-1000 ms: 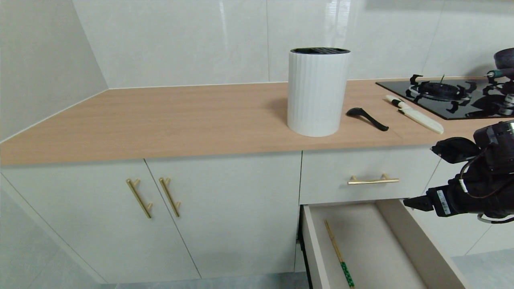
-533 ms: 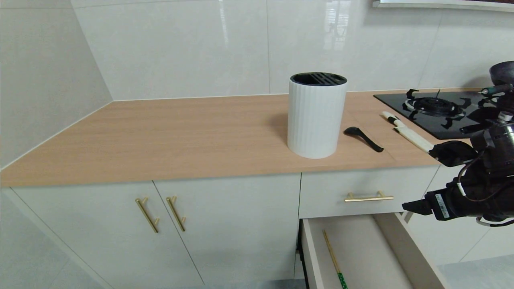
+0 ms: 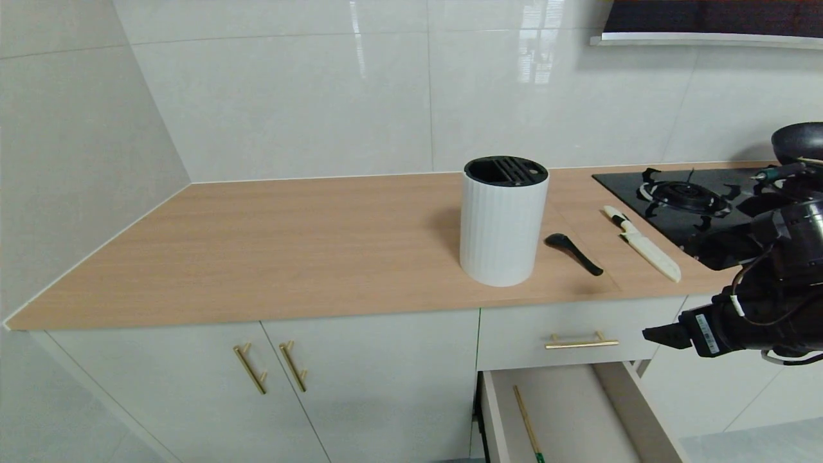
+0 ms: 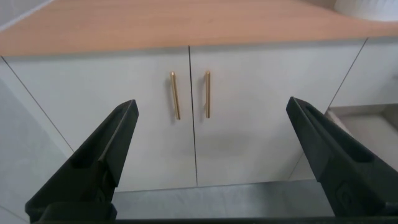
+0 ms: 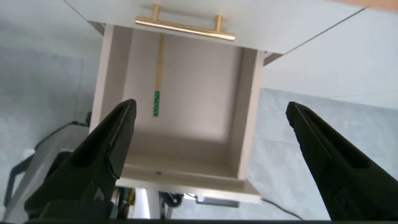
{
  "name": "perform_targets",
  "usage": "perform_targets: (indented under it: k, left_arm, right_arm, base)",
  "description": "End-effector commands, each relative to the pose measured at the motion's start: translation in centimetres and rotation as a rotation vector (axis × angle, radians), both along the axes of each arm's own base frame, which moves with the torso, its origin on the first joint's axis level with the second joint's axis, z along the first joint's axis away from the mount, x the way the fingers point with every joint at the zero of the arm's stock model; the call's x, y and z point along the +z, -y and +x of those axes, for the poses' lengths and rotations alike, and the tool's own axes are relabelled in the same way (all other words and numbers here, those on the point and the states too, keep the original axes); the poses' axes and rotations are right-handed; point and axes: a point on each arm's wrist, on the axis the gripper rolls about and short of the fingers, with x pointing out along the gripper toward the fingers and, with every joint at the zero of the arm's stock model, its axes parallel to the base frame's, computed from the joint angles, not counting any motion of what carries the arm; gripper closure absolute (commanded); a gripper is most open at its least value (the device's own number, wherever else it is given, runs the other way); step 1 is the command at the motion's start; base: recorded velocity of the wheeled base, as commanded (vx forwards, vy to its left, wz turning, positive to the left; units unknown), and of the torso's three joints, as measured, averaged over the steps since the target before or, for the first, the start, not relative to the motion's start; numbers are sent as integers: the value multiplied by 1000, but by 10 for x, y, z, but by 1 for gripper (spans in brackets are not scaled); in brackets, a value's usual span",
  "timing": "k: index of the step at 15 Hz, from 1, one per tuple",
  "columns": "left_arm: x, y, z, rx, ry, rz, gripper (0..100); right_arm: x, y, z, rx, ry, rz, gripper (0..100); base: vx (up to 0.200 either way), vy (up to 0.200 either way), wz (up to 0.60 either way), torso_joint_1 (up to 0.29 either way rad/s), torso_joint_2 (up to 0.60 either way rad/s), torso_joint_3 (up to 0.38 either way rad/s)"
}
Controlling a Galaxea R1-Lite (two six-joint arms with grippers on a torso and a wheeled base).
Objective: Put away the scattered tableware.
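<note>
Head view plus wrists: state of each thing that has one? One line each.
Lower drawer, open.
Upper drawer, shut.
Cabinet doors, shut.
White holder, upright on the counter, nothing sticking out.
Black spoon, lying on the counter beside the holder.
Knife, lying flat on the counter.
Chopsticks, lying in the lower drawer.
Left gripper, open, empty.
Right gripper, open, empty.

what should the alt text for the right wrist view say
The open right gripper hangs over a pulled-out white drawer with wooden chopsticks, green-banded near one end, lying inside. A gold handle marks the closed drawer front beside it.
</note>
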Motion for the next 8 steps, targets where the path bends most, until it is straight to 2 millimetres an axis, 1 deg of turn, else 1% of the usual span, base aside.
perform_targets:
  k: [1, 2, 3, 5, 7, 8]
  left_arm:
    - [0, 0, 0, 0, -1, 0, 0]
    - [0, 0, 0, 0, -1, 0, 0]
    - [0, 0, 0, 0, -1, 0, 0]
    - [0, 0, 0, 0, -1, 0, 0]
    - [0, 0, 0, 0, -1, 0, 0]
    - [0, 0, 0, 0, -1, 0, 0]
  right_arm:
    - [-2, -1, 6, 12, 6, -10, 0]
    - [2, -3, 17, 24, 52, -9, 0]
    - [1, -6, 31, 40, 72, 8, 0]
    - [0, -12, 63, 69, 101, 28, 0]
    - [-5, -14, 89, 122, 113, -30, 0]
    - [-8, -15, 102, 132, 117, -29, 0]
  base:
    - [0, 0, 0, 85, -168, -100]
    - [0, 0, 0, 46, -95, -41]
    - [0, 0, 0, 27, -61, -17]
    - [0, 0, 0, 0, 0, 0]
    - [0, 0, 0, 0, 0, 0]
    - [0, 0, 0, 0, 0, 0]
